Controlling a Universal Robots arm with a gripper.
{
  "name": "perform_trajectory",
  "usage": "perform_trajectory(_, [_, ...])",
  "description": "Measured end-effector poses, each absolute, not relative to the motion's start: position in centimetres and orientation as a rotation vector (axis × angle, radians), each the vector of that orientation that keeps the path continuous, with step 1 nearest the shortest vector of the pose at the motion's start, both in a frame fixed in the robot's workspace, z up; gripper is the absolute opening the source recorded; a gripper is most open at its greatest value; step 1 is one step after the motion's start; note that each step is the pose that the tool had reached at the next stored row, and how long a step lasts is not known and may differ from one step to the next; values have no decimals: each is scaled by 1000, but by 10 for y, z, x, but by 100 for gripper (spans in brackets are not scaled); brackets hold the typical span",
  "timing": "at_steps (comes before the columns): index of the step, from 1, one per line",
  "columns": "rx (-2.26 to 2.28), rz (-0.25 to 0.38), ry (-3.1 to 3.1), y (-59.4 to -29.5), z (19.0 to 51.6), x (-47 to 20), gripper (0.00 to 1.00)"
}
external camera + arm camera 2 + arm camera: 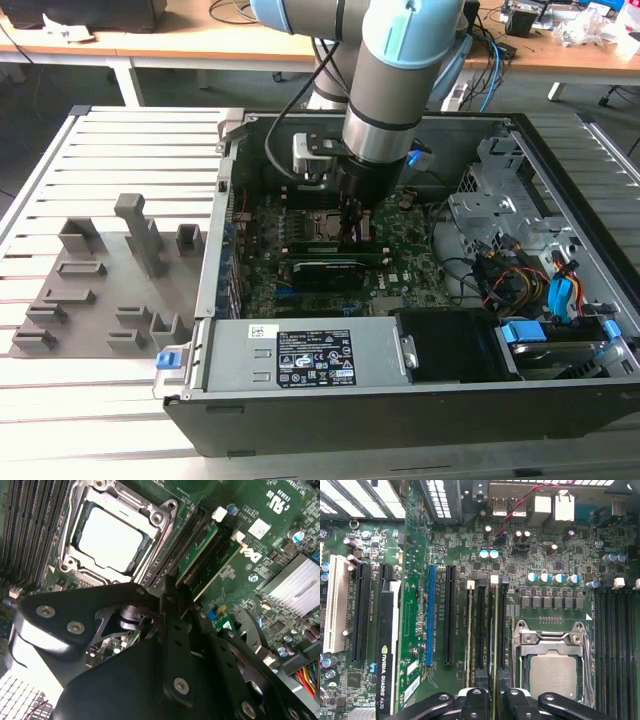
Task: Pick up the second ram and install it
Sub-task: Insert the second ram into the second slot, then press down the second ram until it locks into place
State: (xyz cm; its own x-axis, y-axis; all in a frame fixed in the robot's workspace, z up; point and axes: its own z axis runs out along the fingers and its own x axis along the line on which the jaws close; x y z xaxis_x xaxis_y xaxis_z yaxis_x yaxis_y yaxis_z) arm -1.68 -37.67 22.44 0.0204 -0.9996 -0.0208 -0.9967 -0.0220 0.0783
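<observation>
**Slatted surface, open case: second ram at its slot**

Pale metal slats form the surface point(100, 150), which carries an open computer case point(560, 150) with the arm reaching down into it.

In the first wrist view the second ram point(494, 630) stands on edge in the memory slot just beside the processor socket point(552, 670). One end runs in between the fingers of the gripper point(493, 700). The fingers are drawn narrow and appear to clamp the strip from both sides. Another memory strip point(469, 630) stands parallel in a nearby slot, on the side away from the socket. All of this sits on the motherboard point(545, 555).

The pick-up looks done and the install step is in hand. Whether the strip is fully seated, or its end latches have closed, cannot be told.

Finishing the seating would call for a straight push down into the slot without tilt. The grip should open only once the strip holds itself.

Grey fixture blocks point(140, 235) stand well apart, on the exterior view's left.
</observation>
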Motion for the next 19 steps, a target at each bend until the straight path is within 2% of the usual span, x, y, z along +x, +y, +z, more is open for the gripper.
perform_trajectory(4, [2211, -103, -2165, -374, 257, -17, 21])
perform_trajectory(7, [2207, -93, -2161, -370, 279, -17, 11])
perform_trajectory(19, [2203, -100, -2158, -370, 277, -2, 11])
